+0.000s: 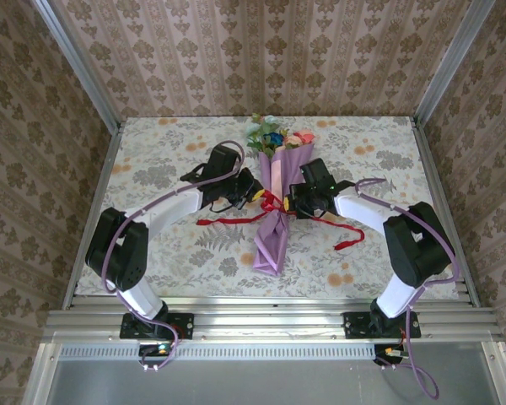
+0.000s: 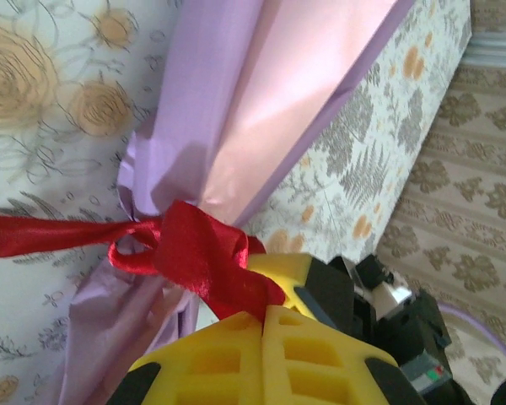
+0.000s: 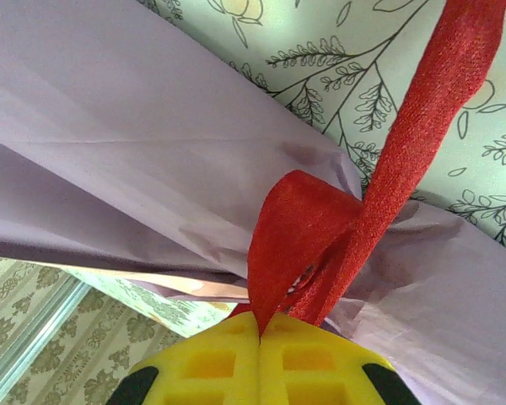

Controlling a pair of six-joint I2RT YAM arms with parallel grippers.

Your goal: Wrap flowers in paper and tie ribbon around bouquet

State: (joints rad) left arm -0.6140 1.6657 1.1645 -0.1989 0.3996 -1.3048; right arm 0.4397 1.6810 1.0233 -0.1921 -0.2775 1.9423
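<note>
We see bouquet (image 1: 274, 240) lying at centre of worktop (image 1: 152, 160), flower heads (image 1: 274, 137) at far end. Red ribbon (image 1: 228, 220) knotted round its waist. Left jaws and right jaws each pinched shut on ribbon loop beside knot.

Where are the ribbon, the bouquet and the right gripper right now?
ribbon (image 3: 308, 224): right wrist view, on the red loop at the knot.
bouquet (image 1: 273, 239): top external view, on the cone's narrow part below the tie.
right gripper (image 3: 259, 325): right wrist view, where its shut yellow fingertips meet.

I see the bouquet (image 1: 274, 234) on the table (image 1: 152, 160), flowers (image 1: 270, 135) at its far end, ribbon (image 1: 228, 220) round its middle, left gripper (image 1: 257, 198) and right gripper (image 1: 291, 202) flanking.
</note>
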